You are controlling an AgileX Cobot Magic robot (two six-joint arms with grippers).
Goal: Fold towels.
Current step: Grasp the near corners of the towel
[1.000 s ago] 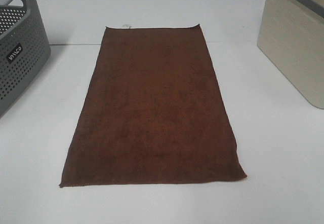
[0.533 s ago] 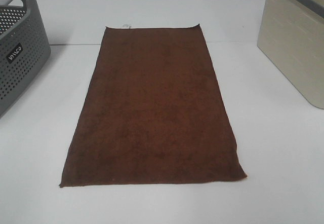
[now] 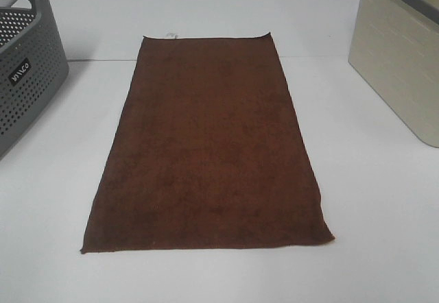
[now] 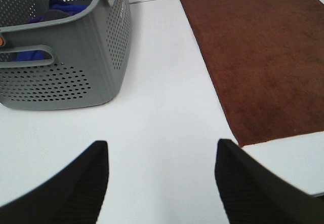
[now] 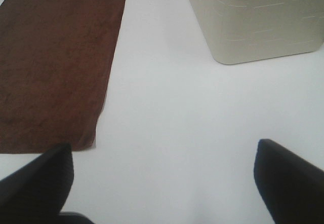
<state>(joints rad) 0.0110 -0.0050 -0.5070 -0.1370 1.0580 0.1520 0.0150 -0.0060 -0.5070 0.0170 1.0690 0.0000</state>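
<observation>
currently one dark reddish-brown towel (image 3: 206, 145) lies flat and unfolded, lengthwise on the white table (image 3: 374, 221), between one grey perforated basket (image 3: 27, 63) and one beige bin (image 3: 405, 63), touching neither, with one white tag (image 3: 171, 35) at its far short edge. two grippers: left gripper (image 4: 162, 148) jaws parted, empty; right gripper (image 5: 163, 148) jaws wide, empty, each close to a near corner. likely hazard: uneven pinches at the two corners could drag the fuzzy cloth askew, giving a crooked fold.

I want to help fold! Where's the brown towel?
In the high view, the brown towel lies flat on the table, between the grey basket on the left and the beige bin on the right.
</observation>
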